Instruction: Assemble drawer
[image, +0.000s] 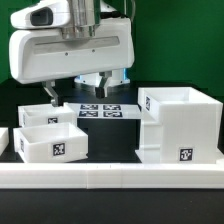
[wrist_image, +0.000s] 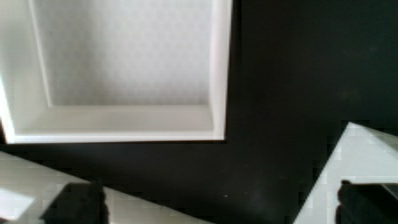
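The tall white housing (image: 182, 122) stands at the exterior view's right, open side up, with a tag on its front. Two shallow white trays sit at the left: the nearer one (image: 52, 142) with a tag, and one behind it (image: 44, 113). My gripper (image: 78, 90) hangs open and empty above the table, over the rear tray and the marker board. In the wrist view an open white tray (wrist_image: 125, 125) lies below, ahead of the gripper (wrist_image: 222, 200). Both dark fingertips (wrist_image: 80, 205) are spread wide with bare black table between them.
The marker board (image: 102, 110) lies flat behind the trays. A long white rail (image: 110, 175) borders the table's front edge. In the wrist view, white part edges show by each finger, one (wrist_image: 27, 185) and another (wrist_image: 365, 155). Black table (wrist_image: 285, 110) lies between them.
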